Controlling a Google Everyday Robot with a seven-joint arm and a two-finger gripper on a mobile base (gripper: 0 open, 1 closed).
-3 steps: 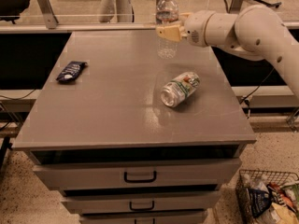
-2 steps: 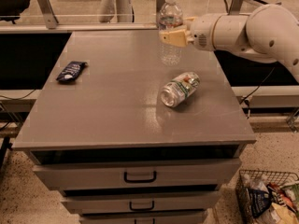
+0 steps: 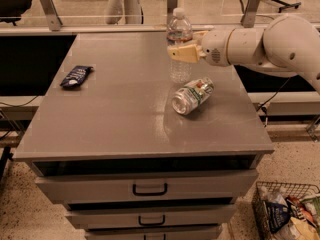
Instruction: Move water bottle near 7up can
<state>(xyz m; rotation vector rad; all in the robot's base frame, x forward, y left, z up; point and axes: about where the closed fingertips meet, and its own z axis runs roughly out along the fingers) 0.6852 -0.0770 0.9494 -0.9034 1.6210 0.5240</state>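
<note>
we see water bottle (image 3: 179, 71) upright, clear, white cap, our gripper (image 3: 181, 53) clamped round its middle, 7up can (image 3: 192, 96) on its side just beside, silvery, green label

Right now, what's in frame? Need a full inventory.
water bottle: one, clear with white cap, upright at the back of the table, held in the claw
7up can: one, silvery with green label, on its side just in front of the bottle
snack bag: one, dark blue, left side of the table
table: one, grey top
drawers: at least two, grey with dark handles, under the top
wire basket: one, on the floor at lower right, holding packets
arm: one, white, reaching in from the right
claw: one, tan fingers, closed on the bottle's middle
</note>
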